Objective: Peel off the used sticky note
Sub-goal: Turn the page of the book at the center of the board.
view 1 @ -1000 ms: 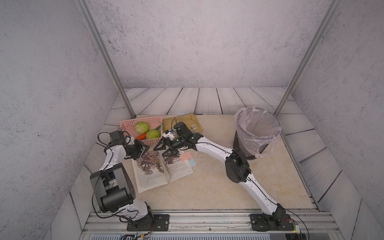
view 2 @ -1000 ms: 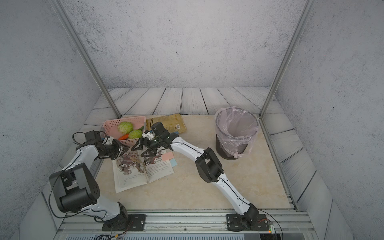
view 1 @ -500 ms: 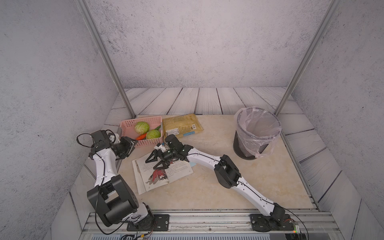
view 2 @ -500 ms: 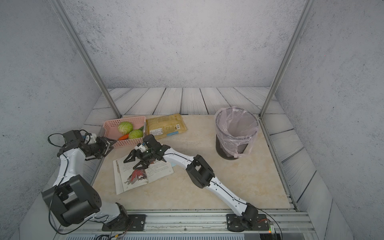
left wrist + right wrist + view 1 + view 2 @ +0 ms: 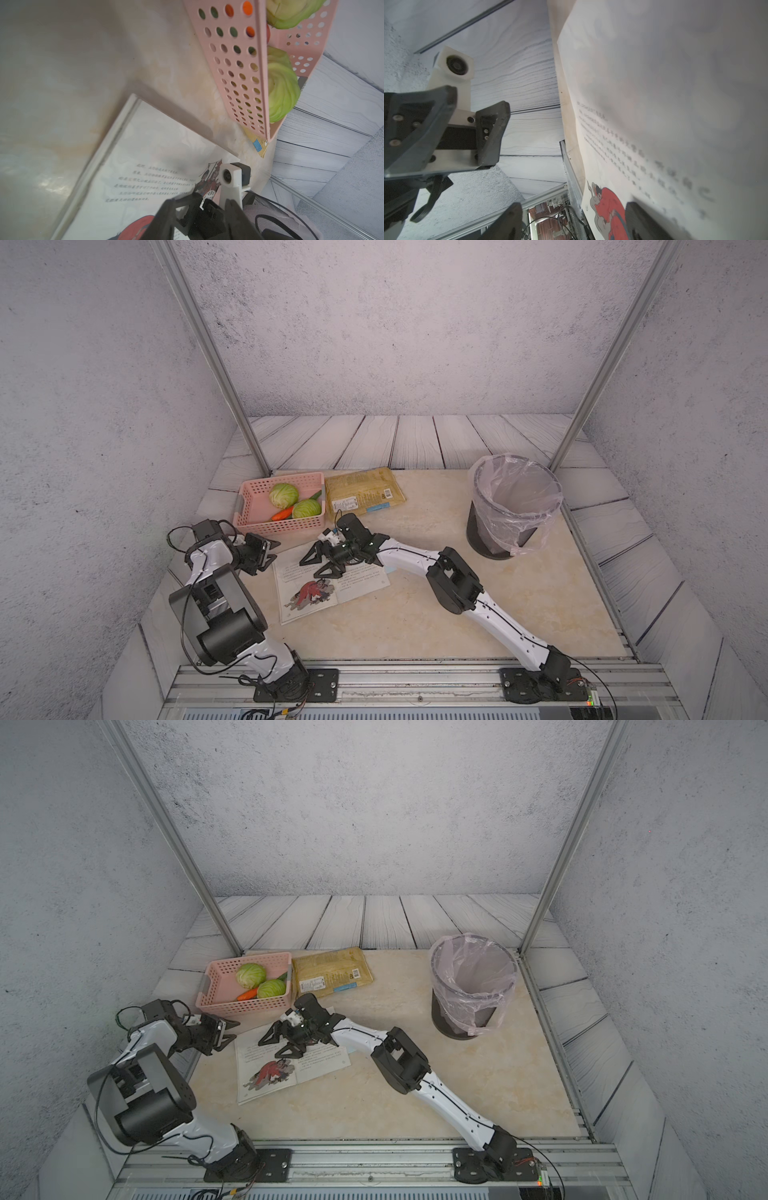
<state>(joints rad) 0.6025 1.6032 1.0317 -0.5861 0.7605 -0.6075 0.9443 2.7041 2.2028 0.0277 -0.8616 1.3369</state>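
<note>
We log the left claw [image 5: 274, 551] backed left off the book [image 5: 316, 605], part open, empty; right claw [image 5: 309, 568] hovers over it wide open, empty: peel not begun.

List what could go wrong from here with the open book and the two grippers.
1. The right gripper hangs open over the open book; closing there could crease a page instead of gripping the sticky note, which I cannot make out.
2. The left gripper is open beside the book, not pinning it; a pull could drag the book.
3. The left gripper sits close to the pink basket and could knock it.
</note>
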